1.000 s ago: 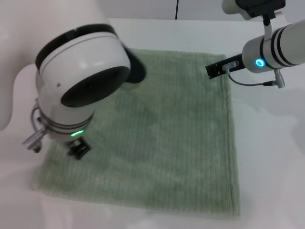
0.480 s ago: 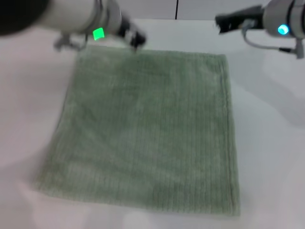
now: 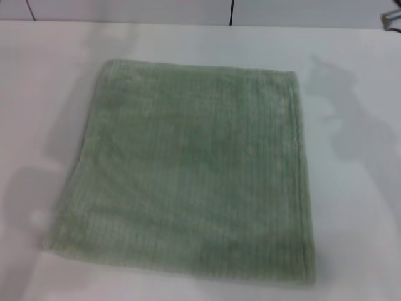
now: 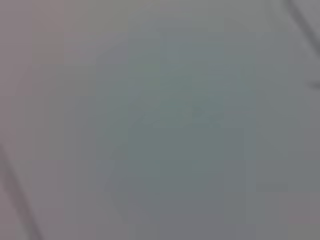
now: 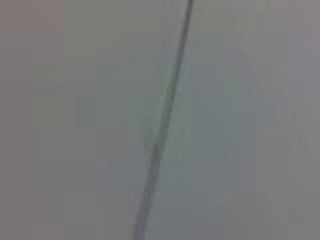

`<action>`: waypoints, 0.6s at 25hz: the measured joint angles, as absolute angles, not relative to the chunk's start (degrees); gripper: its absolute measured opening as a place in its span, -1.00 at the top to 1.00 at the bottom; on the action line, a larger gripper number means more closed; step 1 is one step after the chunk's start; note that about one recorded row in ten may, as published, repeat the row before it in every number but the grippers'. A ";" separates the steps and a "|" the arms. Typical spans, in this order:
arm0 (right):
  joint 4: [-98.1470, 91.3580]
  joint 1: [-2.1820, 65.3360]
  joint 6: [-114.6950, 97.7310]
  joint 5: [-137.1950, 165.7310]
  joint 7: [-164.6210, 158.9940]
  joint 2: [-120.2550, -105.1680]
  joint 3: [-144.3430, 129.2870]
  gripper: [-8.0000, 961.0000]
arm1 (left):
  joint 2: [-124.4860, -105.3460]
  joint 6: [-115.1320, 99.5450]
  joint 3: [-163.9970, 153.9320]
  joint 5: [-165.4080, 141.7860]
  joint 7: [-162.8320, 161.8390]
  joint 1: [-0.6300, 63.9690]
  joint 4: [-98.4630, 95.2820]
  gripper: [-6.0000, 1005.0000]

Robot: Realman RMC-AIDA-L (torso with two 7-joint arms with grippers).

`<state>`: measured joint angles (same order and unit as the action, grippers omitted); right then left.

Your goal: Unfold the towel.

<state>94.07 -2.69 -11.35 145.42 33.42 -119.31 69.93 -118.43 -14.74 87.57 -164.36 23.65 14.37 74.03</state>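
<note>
One towel [image 3: 188, 182] flat, spread on white table [image 3: 357, 188]; both grippers out of view.

Both arms have been taken away from the towel [image 3: 188, 175]. One second ago the left arm was seen low over the near left part of the cloth, and the right gripper was at the far right corner. Half a second ago both were already raised to the far edge. Now the left gripper is no longer seen in the head view, and of the right arm only a small piece [image 3: 391, 20] is left at the far right edge. The cloth is now fully uncovered.
</note>
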 joint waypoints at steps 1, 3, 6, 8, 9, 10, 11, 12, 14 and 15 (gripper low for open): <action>94.07 -2.69 -11.35 145.42 33.42 -119.31 69.93 0.91 | -118.43 -14.74 87.57 -164.36 23.65 14.37 74.03 -0.24; 87.59 -5.30 -27.62 145.87 33.18 -119.45 66.23 0.91 | -118.48 -26.47 85.86 -164.34 18.21 12.92 66.12 -0.31; 71.79 -4.32 -52.47 145.85 25.03 -119.32 62.43 0.91 | -118.45 -31.77 85.11 -164.36 14.77 12.55 62.17 -0.48; 49.47 0.46 -79.19 145.09 9.62 -119.38 60.88 0.91 | -118.61 -47.36 85.27 -164.18 5.70 14.01 46.06 -0.59; 49.47 0.46 -79.19 145.09 9.62 -119.38 60.88 0.91 | -118.63 -51.52 85.32 -164.10 3.85 15.16 40.49 -0.59; 35.71 5.06 -94.19 142.20 2.08 -119.53 59.64 0.91 | -118.63 -51.52 85.32 -164.10 3.85 15.16 40.49 -0.59; 35.71 5.06 -94.19 142.20 2.08 -119.53 59.64 0.91 | -118.64 -53.58 85.31 -164.03 2.90 15.94 37.26 -0.59; 30.31 7.17 -100.20 140.50 -0.21 -119.52 58.75 0.91 | -118.64 -53.58 85.31 -164.03 2.90 15.94 37.26 -0.59; 22.68 9.80 -107.61 138.46 -1.34 -119.34 57.12 0.91 | -118.63 -55.27 85.23 -163.92 1.77 17.26 31.60 -0.59; 19.90 10.38 -109.87 137.89 -1.52 -119.34 56.71 0.91 | -118.63 -55.33 85.07 -163.88 1.64 17.46 30.05 -0.59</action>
<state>19.90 10.38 -109.87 137.89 -1.52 -119.34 56.71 -118.63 -55.33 85.07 -163.88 1.64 17.46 30.05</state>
